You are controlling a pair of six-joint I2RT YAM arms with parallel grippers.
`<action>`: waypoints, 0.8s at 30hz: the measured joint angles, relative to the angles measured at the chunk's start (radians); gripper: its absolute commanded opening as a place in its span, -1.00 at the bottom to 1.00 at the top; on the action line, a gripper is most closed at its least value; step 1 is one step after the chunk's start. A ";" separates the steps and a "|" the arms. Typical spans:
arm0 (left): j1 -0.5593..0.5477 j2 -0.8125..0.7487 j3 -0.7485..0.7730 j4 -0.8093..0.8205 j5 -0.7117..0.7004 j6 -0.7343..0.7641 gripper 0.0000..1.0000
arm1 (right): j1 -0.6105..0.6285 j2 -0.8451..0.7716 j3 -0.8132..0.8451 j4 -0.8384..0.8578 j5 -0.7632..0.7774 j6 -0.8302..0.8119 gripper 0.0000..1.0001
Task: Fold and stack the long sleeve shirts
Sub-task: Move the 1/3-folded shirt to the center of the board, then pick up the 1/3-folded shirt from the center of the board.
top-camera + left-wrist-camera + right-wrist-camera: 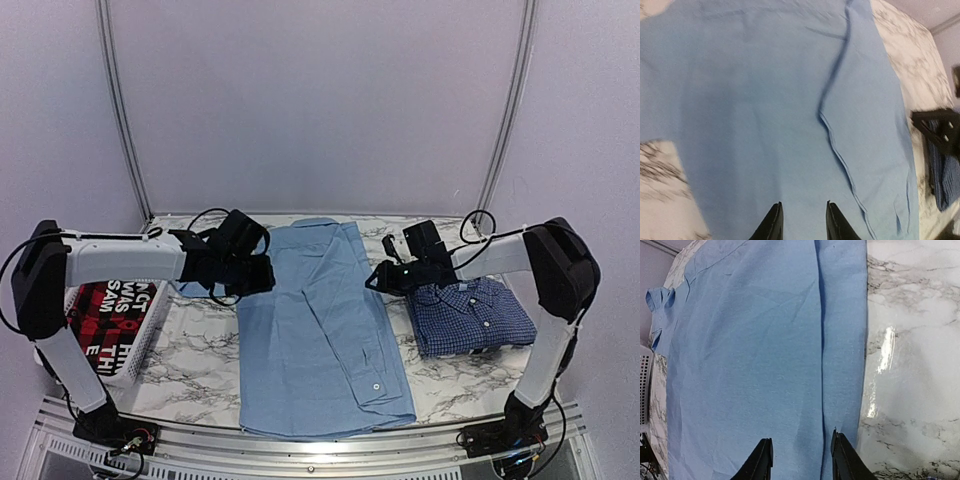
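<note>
The light blue shirt lies flat, back up, down the middle of the marble table, a sleeve folded along its right side. It fills the left wrist view and most of the right wrist view. The dark blue checked shirt lies folded at the right; an edge shows in the left wrist view. My left gripper is open over the light blue shirt's upper left edge, empty. My right gripper is open above the shirt's upper right edge, empty.
A white basket at the left holds the red-and-black garment with white letters. Bare marble table shows on both sides of the light blue shirt. The table's metal front rail runs between the arm bases.
</note>
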 measured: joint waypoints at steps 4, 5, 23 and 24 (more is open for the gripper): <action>0.141 0.050 0.117 -0.088 -0.097 0.060 -0.39 | 0.020 -0.051 0.032 -0.051 0.024 -0.029 -0.25; 0.172 0.075 0.152 -0.108 -0.123 0.077 -0.39 | 0.027 -0.067 0.036 -0.060 0.029 -0.035 -0.25; 0.483 0.378 0.367 -0.247 -0.219 0.172 -0.31 | 0.101 -0.188 0.026 -0.129 0.045 -0.080 -0.22; 0.492 0.383 0.370 -0.249 -0.217 0.173 -0.31 | 0.103 -0.188 0.025 -0.130 0.045 -0.080 -0.22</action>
